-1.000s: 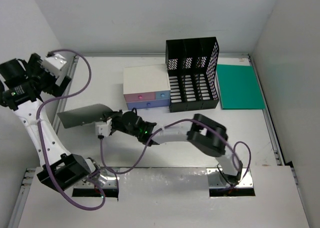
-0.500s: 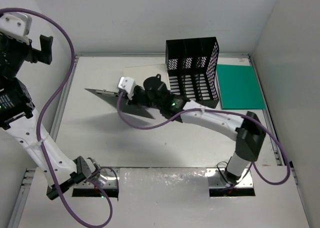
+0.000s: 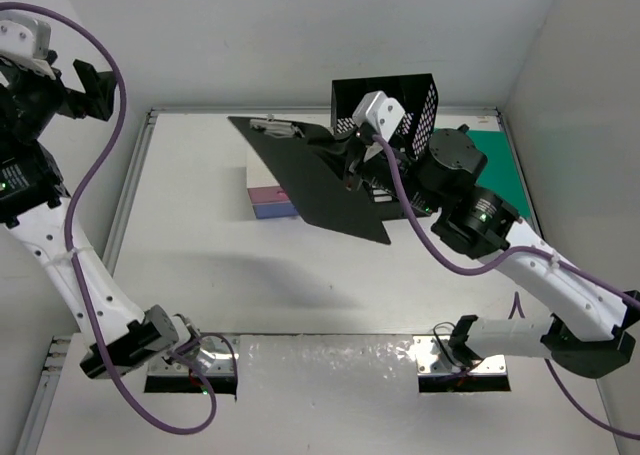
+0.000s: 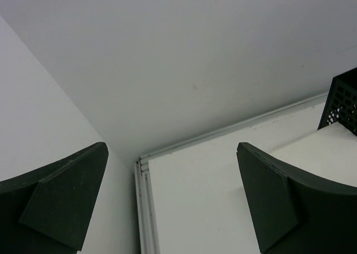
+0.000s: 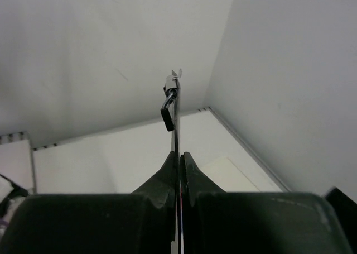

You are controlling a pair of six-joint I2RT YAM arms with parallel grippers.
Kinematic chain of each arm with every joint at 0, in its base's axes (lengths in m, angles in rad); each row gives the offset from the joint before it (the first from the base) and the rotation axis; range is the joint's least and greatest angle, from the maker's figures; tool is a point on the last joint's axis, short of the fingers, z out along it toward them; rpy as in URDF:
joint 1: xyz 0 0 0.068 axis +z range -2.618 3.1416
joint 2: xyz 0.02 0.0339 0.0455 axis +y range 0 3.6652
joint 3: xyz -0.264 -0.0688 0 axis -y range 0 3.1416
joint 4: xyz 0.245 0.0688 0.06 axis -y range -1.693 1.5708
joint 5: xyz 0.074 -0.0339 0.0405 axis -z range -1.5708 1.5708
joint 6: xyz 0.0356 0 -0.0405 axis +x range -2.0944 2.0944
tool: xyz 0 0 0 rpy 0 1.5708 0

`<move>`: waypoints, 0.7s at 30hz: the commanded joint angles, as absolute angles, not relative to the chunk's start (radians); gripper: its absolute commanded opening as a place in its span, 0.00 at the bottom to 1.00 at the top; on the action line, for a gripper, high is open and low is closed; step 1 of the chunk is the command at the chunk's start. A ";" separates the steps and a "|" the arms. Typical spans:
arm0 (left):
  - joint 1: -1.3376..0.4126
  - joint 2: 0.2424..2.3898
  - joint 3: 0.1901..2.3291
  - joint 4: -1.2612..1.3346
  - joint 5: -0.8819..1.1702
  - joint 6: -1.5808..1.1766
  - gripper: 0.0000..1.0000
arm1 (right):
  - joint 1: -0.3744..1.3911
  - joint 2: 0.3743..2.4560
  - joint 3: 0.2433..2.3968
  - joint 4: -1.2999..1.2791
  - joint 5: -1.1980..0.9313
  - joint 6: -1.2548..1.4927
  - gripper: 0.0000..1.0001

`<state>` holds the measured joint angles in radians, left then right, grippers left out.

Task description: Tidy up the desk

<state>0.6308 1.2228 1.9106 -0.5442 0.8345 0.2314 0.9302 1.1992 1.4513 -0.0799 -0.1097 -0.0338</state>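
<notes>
Above desk [image 3: 200, 255]: clipboard [image 3: 310, 180] is clamped, tilted, by right gripper [image 5: 178, 167].
Left gripper [image 4: 172, 176]: is held high near far-left corner; jaws are spread wide.

I see a matt black clipboard [image 3: 318, 183] with a metal clip [image 3: 272, 125], a smooth matt white desk [image 3: 190, 240] rimmed in grey metal, and a perforated rack [image 3: 424, 95].
</notes>
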 commanded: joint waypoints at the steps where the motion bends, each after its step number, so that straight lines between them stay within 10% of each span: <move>1: 0.641 1.233 1.858 -0.515 0.842 0.230 1.00 | 0.920 1.172 1.450 -0.109 0.088 -0.066 0.00; 10: 0.618 1.233 1.724 -0.575 0.753 0.314 1.00 | 0.865 1.126 1.326 0.437 0.679 -0.320 0.00; 21: 0.586 1.232 1.620 -0.584 0.699 0.383 1.00 | 0.657 1.299 1.154 0.982 0.675 -0.276 0.00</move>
